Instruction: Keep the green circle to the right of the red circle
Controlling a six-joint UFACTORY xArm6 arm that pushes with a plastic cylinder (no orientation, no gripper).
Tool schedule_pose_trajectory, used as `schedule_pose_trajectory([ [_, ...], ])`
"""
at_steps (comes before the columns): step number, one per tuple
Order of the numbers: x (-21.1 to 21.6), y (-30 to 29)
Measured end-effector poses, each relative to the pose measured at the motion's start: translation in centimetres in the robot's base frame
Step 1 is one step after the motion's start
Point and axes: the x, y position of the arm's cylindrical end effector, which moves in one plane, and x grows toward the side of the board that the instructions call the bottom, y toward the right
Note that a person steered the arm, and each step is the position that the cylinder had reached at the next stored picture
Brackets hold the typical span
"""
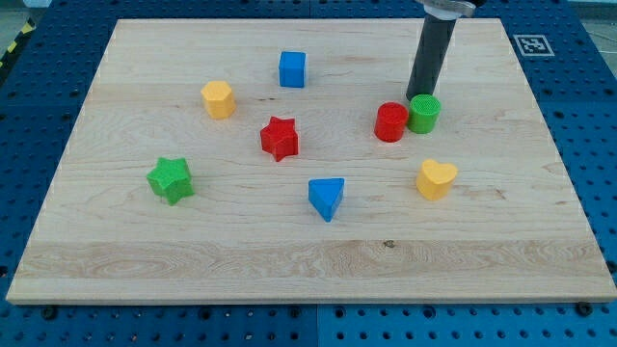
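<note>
And here we are over the wooden table (193, 241), with my tip (416, 95) planted at the view's upper right, right up against the top edge of the green circle (424, 113); from this angle it looks to be touching or just about touching, and I can't call it closer than that. No jaws on this arm, folks, just the straight dark rod (431, 53) coming down from the view's top, so nothing is being gripped or held. The green circle sits pressed against the red circle (391, 122), the two of them side by side and in contact, green on the view's right, red on the view's left and a touch lower. Down below that pair, toward the view's right, sits the yellow heart (436, 178), apart from both. Swing to the middle of the table and there's the red star (280, 138), with the blue triangle (327, 198) below it and a little to the right. Up near the view's top stands the blue cube (292, 69), and to its left and lower the yellow block (219, 99), its shape looking roughly hexagonal. Far out on the view's left, well apart from everything, rests the green star (171, 179).
</note>
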Motion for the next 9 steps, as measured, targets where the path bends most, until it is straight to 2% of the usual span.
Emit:
schedule_pose_trajectory([
  [4,0.2,0.0],
  [6,-0.8,-3.2],
  [7,0.8,-1.5],
  [9,1.3,-1.2],
])
